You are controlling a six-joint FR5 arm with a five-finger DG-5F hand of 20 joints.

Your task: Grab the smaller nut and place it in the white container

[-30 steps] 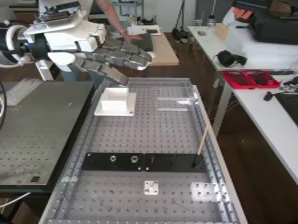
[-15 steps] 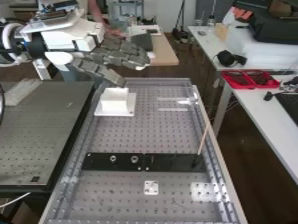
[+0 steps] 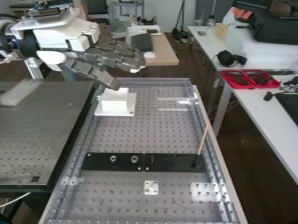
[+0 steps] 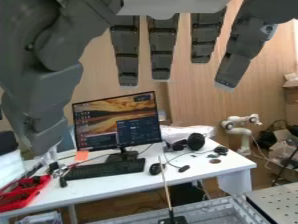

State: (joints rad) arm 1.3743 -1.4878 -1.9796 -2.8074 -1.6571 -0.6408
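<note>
Shifted slightly toward the high view's left since the earlier frame, the fingers (image 3: 117,56) stand extended and spread wide near the white container (image 3: 115,103) on the bench (image 3: 126,134), where the larger nut (image 3: 113,159) and bearing (image 3: 134,159) sit apart on the black bar (image 3: 100,164).

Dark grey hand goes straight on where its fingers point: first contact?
Probably the white desk with the black-framed monitor; height and depth are unclear, so the hand might instead meet the monitor.
</note>
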